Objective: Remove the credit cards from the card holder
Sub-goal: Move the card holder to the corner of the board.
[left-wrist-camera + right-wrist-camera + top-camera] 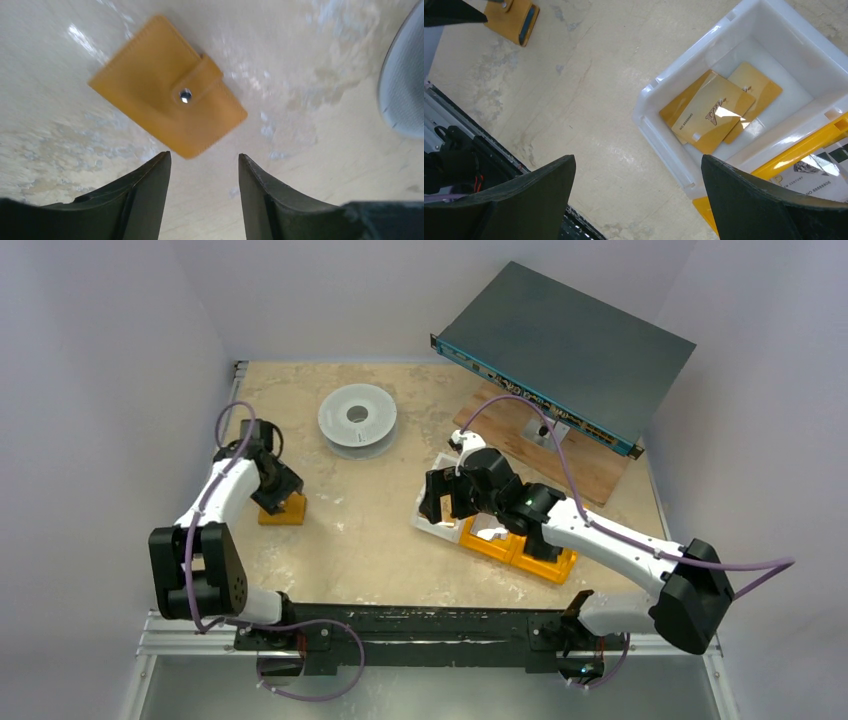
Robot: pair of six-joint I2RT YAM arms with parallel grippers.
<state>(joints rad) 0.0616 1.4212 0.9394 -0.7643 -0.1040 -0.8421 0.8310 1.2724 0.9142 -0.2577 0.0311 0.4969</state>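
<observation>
The table (380,540) is the widest thing in the top view. At its 1 o'clock corner a flat grey metal box (570,340) leans over a wooden board (590,475), well clear of the work. Neither looks to have a part in the job. A grey spool (357,418) lies near 12 o'clock, also apart from both arms.

At 4 o'clock a white bin (659,145) sits against a pair of orange bins (545,562), within easy reach of the right arm. It probably serves as the drop spot. Several yellow cards (711,117) lie overlapped on its floor. The right pincer (638,159) hangs above the bin's near corner, spread as wide as it goes and gripping nothing. That suggests it is waiting its turn or has nothing to carry.

The card holder (167,102) lies flat on the table at 9 o'clock, on the left arm's side. The left pincer (204,155) hovers just above its 6 o'clock edge. Its jaws are parted, with bare table between them, so the holder is not being pinched.

The holder's strap (202,80) crosses its face and the small snap (185,95) looks fastened. Whether any cards remain inside cannot be told. If some do, the strap would need opening first.
</observation>
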